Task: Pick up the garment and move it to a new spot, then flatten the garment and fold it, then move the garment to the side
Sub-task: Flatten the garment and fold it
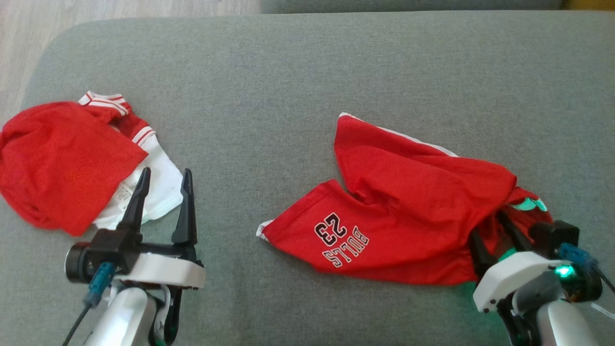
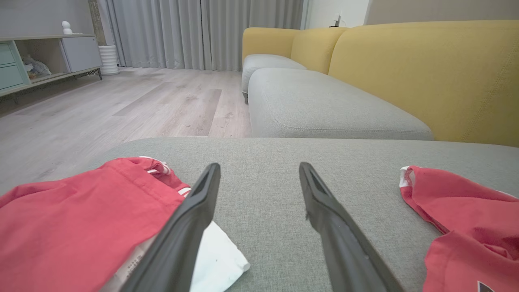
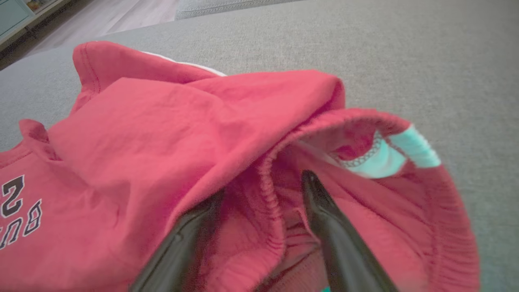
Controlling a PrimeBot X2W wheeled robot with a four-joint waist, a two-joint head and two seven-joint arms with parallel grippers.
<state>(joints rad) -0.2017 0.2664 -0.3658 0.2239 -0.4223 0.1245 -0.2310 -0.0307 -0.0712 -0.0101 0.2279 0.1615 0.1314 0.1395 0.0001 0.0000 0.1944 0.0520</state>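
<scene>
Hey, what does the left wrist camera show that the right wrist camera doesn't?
Left wrist, not right wrist: the yellow sofa back, grey curtains, and the red-and-white garment beside the open left gripper. Right wrist, not left wrist: the right gripper, jaws apart either side of the elastic waistband. Both: the red Bulls garment on the grey cushion.

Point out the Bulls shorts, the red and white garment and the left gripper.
Bulls shorts (image 1: 413,230): head view, red cloth right of the print.
red and white garment (image 1: 62,158): head view, on its red mesh part.
left gripper (image 1: 166,170): head view, midway between its fingertips.
</scene>
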